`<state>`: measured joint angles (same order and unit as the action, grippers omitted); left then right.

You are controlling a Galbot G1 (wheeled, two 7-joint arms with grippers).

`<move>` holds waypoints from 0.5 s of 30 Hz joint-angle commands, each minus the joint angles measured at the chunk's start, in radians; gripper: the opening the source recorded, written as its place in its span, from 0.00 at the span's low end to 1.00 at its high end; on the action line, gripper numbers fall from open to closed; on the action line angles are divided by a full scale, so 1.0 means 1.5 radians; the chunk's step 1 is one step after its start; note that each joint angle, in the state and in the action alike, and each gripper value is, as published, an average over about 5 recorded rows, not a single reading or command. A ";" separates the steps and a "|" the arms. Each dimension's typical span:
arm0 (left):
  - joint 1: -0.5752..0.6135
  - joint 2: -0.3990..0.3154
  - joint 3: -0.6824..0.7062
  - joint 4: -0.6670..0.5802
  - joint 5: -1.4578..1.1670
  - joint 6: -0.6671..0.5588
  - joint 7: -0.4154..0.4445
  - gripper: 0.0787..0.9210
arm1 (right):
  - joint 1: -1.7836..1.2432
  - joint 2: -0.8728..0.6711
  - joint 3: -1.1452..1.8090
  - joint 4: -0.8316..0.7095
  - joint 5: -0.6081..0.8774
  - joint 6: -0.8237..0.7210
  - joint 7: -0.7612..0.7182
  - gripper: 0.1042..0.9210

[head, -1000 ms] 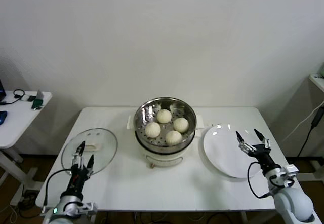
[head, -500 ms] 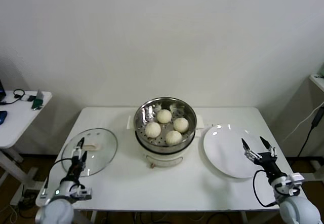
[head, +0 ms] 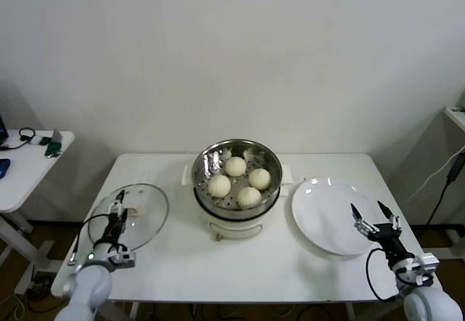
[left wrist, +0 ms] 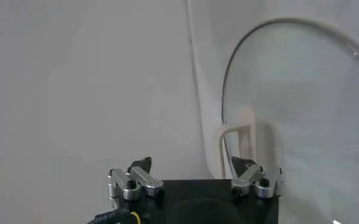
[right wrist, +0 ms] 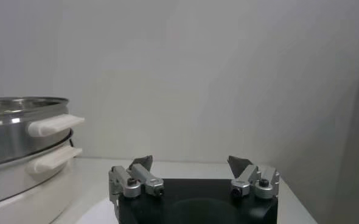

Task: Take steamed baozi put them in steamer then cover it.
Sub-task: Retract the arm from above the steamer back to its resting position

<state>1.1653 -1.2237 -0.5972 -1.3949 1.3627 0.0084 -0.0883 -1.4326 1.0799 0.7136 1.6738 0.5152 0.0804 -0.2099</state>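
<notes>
Several cream-white steamed baozi (head: 235,166) lie in the shiny steamer (head: 237,149) on its white pot base at the table's middle. The steamer's handled side (right wrist: 15,131) also shows in the right wrist view. The cover (head: 147,219), a clear glass lid with a cream handle (left wrist: 240,137), lies flat on the table to the left. My left gripper (head: 120,206) is low over the lid's middle, open and empty (left wrist: 195,163), with the handle just past one fingertip. My right gripper (head: 367,210) hovers open and empty (right wrist: 190,161) over the near right part of the plate.
A flat white plate (head: 323,219) lies right of the steamer with nothing on it. A side table (head: 29,165) with cables and small devices stands at the far left. The white wall is close behind the table.
My left gripper has crept forward over the lid toward its handle. My right gripper has drawn back toward the plate's near right edge. The baozi, steamer and lid have not moved.
</notes>
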 commanded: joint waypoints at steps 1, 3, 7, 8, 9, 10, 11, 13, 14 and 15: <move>-0.060 -0.002 0.008 0.059 0.001 -0.005 -0.014 0.88 | -0.007 0.010 0.005 -0.002 -0.022 0.004 -0.003 0.88; -0.064 -0.002 0.010 0.064 -0.002 -0.004 -0.014 0.88 | -0.007 0.013 0.004 -0.003 -0.027 0.005 -0.004 0.88; -0.076 -0.005 0.009 0.087 -0.005 -0.006 -0.018 0.88 | -0.006 0.017 0.004 -0.006 -0.036 0.008 -0.006 0.88; -0.078 -0.006 0.009 0.092 -0.007 -0.007 -0.020 0.88 | -0.006 0.018 0.004 -0.006 -0.037 0.009 -0.006 0.88; -0.080 -0.006 0.009 0.097 -0.009 -0.009 -0.022 0.88 | -0.007 0.019 0.004 -0.007 -0.039 0.010 -0.007 0.88; -0.081 -0.006 0.009 0.099 -0.012 -0.011 -0.023 0.88 | -0.007 0.020 0.004 -0.007 -0.041 0.011 -0.007 0.88; -0.081 -0.007 0.010 0.100 -0.014 -0.012 -0.024 0.88 | -0.006 0.021 0.005 -0.008 -0.042 0.012 -0.008 0.88; -0.082 -0.008 0.011 0.102 -0.017 -0.015 -0.025 0.87 | -0.006 0.023 0.006 -0.011 -0.046 0.013 -0.009 0.88; -0.082 -0.009 0.011 0.103 -0.017 -0.016 -0.025 0.86 | -0.005 0.025 0.006 -0.012 -0.048 0.014 -0.009 0.88; -0.082 -0.011 0.011 0.104 -0.017 -0.016 -0.025 0.84 | -0.005 0.027 0.006 -0.013 -0.049 0.015 -0.010 0.88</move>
<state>1.0705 -1.2344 -0.5833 -1.2866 1.3492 -0.0061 -0.1157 -1.4390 1.1114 0.7202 1.6589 0.4622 0.0986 -0.2234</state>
